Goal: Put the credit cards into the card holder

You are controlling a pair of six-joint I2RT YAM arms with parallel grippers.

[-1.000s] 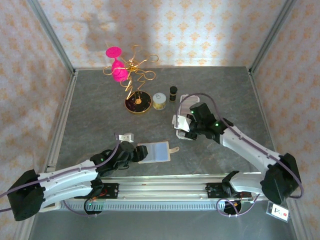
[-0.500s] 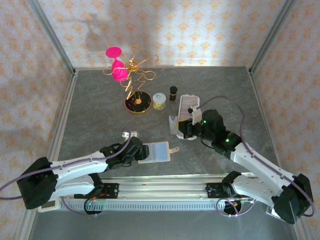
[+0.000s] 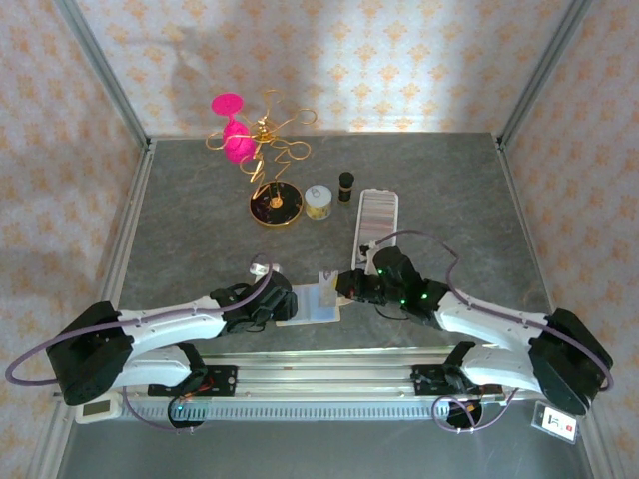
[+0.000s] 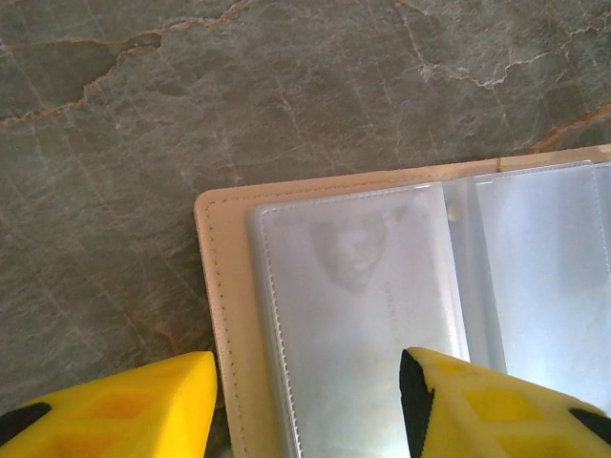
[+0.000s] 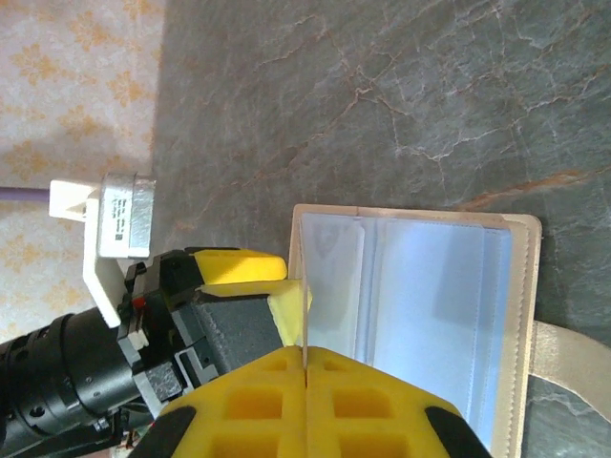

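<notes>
The cream-beige card holder [image 3: 312, 311] lies open on the table, its clear sleeves facing up [image 4: 224, 315] [image 5: 520, 315]. My left gripper [image 3: 280, 299] [image 4: 307, 382] stands open over the holder's left edge. One yellow finger is over the table and the other over the left sleeve. My right gripper [image 3: 344, 286] [image 5: 305, 351] is shut on a pale credit card [image 3: 326, 289]. The credit card [image 5: 305, 286] appears edge-on, upright over the holder's right part, apart from the left gripper's fingers.
A long clear plastic case [image 3: 378, 214] with ribbed rows lies behind the holder at the right. Further back stand a gold wire stand [image 3: 272, 205] with pink pieces, a small tin [image 3: 319, 203] and a dark little bottle [image 3: 345, 185]. A metal rail [image 3: 329, 364] runs along the near edge.
The right gripper has come from the clear case down and left to the card holder, carrying the card. The left gripper is still over the holder's left edge and its jaws have narrowed somewhat.
</notes>
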